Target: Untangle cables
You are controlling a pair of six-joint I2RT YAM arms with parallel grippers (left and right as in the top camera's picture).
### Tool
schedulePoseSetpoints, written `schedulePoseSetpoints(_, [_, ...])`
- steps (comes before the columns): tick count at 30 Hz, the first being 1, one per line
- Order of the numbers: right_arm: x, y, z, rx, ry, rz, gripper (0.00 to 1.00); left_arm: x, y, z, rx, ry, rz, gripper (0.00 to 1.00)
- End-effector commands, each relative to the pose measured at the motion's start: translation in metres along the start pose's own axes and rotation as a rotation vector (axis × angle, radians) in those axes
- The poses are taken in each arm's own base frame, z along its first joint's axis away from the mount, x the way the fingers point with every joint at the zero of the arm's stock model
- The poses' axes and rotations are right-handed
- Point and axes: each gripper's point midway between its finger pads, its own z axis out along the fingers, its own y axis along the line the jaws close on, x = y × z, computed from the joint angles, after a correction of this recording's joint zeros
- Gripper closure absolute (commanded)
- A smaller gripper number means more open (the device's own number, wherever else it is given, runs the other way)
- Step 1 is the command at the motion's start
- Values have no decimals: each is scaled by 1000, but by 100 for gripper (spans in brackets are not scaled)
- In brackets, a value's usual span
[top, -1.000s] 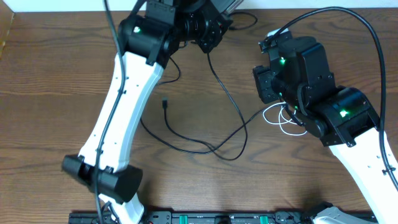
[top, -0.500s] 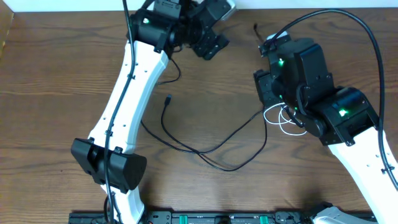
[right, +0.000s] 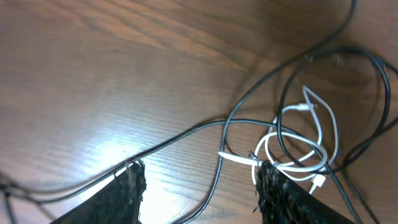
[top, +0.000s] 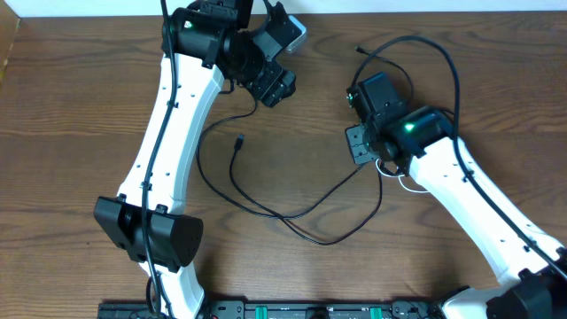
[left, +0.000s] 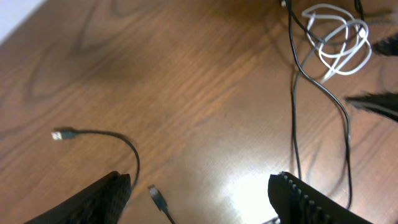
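The long black cable (top: 292, 215) lies loose on the wooden table, looping from a small plug (top: 239, 142) in the middle toward the right arm. The white cable (top: 400, 182) is a small coil, partly hidden under that arm. My left gripper (top: 268, 81) hangs open at the back, above the table; its view shows a black plug (left: 157, 198) between its fingers (left: 93, 199) on the wood below, and the white coil (left: 339, 40) far off. My right gripper (right: 199, 186) is open low over the table, the black cable (right: 217, 177) running between its fingers and the white coil (right: 298, 143) just past one fingertip.
The right arm's own thick black wire (top: 443, 53) arcs over the back right. The left arm's elbow (top: 146, 235) stands at the front left. A black rail (top: 292, 310) runs along the table's front edge.
My left gripper has opened and let go of the black cable, which has dropped onto the table. It has drifted left. The right arm has swung left and lower over the white coil.
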Motion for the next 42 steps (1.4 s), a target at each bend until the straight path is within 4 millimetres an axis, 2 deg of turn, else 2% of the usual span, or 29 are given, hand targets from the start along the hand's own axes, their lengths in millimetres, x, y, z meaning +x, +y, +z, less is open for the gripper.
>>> schedulePoseSetpoints(1, [1, -23, 15, 70, -4, 130, 44, 7, 0, 2, 9, 24, 1, 24])
schedulePoseSetpoints(5, [15, -40, 42, 92, 47, 194, 43, 7, -1, 2, 11, 25, 0, 23])
schedulePoseSetpoints(8, [27, -47, 64, 89, 96, 213, 43, 6, -4, 2, 31, 17, -2, 18])
schedulePoseSetpoints(11, [32, -46, 86, 63, 138, 178, 43, 4, -9, 2, 57, 6, -3, 15])
schedulePoseSetpoints(14, [27, -39, 103, 31, 133, 152, 42, 6, -10, 1, 61, 14, -10, 11])
schedulePoseSetpoints(18, [15, -30, 111, -17, 89, 153, 41, 9, -12, 1, 68, 27, -15, 9])
schedulePoseSetpoints(24, [-2, -28, 117, -30, 24, 161, 38, 12, -14, 1, 75, 39, -20, 9])
schedulePoseSetpoints(32, [11, -25, 144, -27, 79, 178, 34, 13, -14, 1, 78, 44, -23, 8])
schedulePoseSetpoints(42, [14, -25, 144, -24, 93, 187, 31, 13, -14, 1, 78, 44, -23, 8])
